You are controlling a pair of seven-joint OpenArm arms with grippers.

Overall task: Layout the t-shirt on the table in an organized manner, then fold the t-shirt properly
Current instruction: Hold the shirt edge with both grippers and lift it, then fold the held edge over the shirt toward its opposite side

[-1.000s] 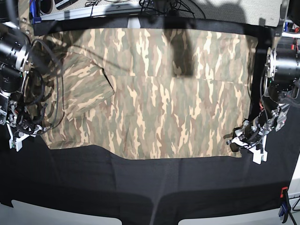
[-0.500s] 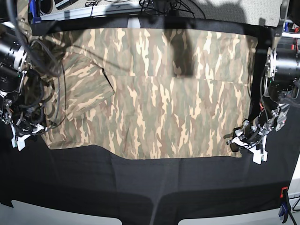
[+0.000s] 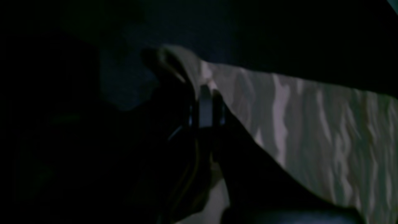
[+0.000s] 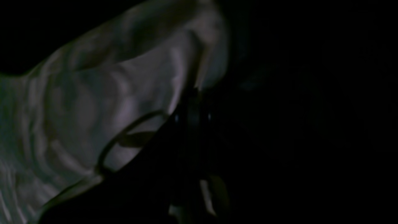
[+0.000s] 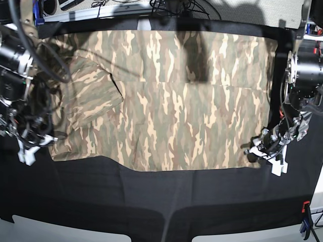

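Soft, light camouflage-print cloth t-shirt [image 5: 166, 101] lies spread flat on the black-draped counter [image 5: 161, 201], limp and crease-prone, best taken at its near corners, where left gripper [image 5: 260, 150] and right gripper [image 5: 36, 143] each pinch a corner closed.

t-shirt [image 5: 171, 101]: tan, beige, olive-brown camouflage | table [image 5: 151, 201]: matte black cloth | clamp [image 5: 306, 222]: red-blue
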